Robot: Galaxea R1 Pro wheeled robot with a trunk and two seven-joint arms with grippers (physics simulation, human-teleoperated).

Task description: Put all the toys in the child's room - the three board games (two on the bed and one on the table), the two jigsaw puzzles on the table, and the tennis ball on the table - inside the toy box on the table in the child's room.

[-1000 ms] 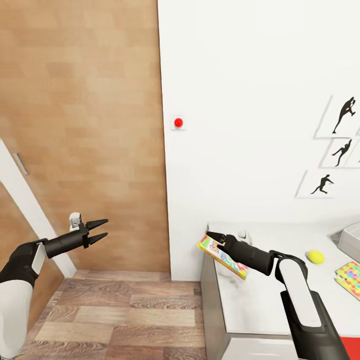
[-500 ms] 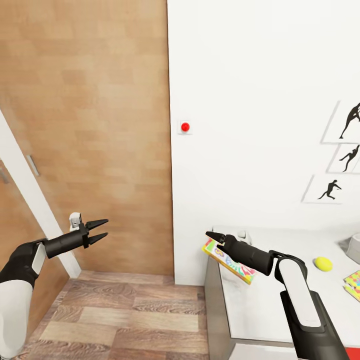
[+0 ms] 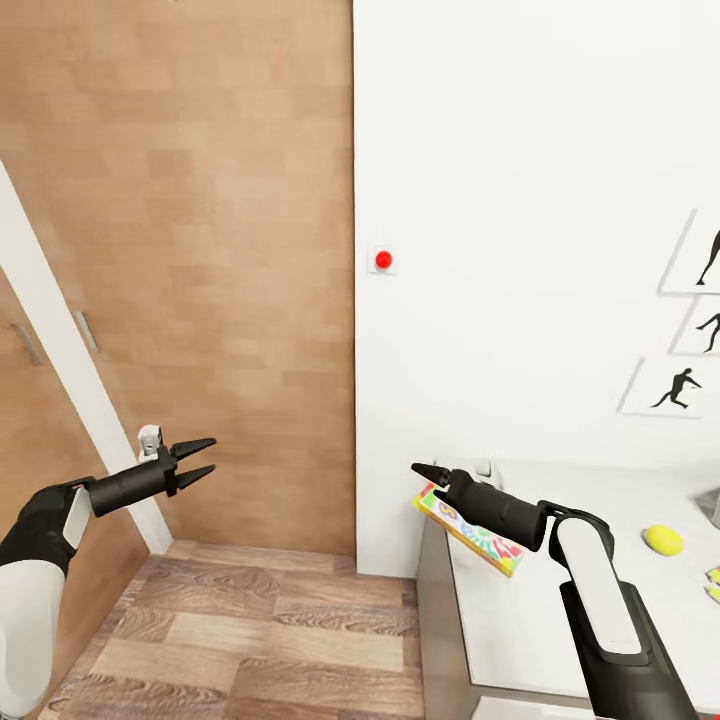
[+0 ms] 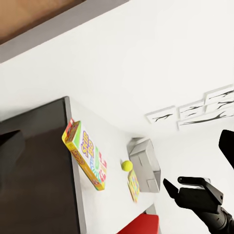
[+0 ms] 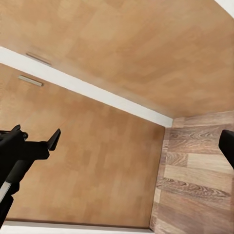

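Note:
A colourful board game (image 3: 470, 528) (image 4: 87, 158) lies at the left end of the white table (image 3: 540, 620), one corner over the edge. My right gripper (image 3: 420, 468) hovers just above that corner, open and holding nothing. The tennis ball (image 3: 662, 540) (image 4: 126, 165) rests farther right on the table. A jigsaw puzzle (image 3: 714, 582) (image 4: 133, 185) peeks in at the picture's right edge. The grey toy box (image 4: 146, 163) stands beyond the ball. My left gripper (image 3: 197, 460) hangs open over the floor, well left of the table. The bed is out of view.
A wood-panelled wall with a white door frame (image 3: 60, 340) stands ahead on the left. The white wall carries a red button (image 3: 383, 260) and silhouette pictures (image 3: 680, 388). Wood-plank floor (image 3: 250, 640) lies between me and the wall.
The whole picture has slid to the right, so the camera has turned left. The ball, puzzle and toy box sit nearer the right edge. Both arms hold the same pose.

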